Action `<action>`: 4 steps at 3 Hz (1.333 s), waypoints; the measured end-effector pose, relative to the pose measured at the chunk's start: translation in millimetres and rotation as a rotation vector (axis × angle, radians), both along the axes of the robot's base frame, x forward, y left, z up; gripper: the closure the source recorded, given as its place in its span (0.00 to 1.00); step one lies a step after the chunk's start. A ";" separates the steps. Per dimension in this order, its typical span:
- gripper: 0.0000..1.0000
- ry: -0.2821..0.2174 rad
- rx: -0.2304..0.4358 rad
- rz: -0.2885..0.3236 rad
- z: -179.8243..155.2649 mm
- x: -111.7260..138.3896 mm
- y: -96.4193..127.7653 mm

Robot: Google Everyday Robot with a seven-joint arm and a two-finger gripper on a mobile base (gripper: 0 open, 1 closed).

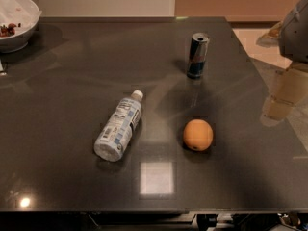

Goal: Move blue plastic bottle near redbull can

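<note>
So the blue plastic bottle (119,126) is lying on its side left of the middle of the dark bench (67,66), white cap pointing up-right toward the redbull can (197,56). Its label is pale blue and white with dark print, but none of it is readable. The can stands upright well apart from it, dark blue and silver, with no lettering I can make out. An orange (198,134) sits in front of the can, right of the bottle. A white bowl (19,30) is in the far left corner. The gripper (279,100) hangs off the right edge; its jaws are fully open.
</note>
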State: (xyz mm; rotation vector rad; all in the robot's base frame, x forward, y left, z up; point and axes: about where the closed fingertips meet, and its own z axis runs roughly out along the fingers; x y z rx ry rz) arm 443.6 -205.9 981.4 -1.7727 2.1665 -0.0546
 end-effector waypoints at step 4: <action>0.00 -0.040 0.076 0.538 -5.7 54.9 148.2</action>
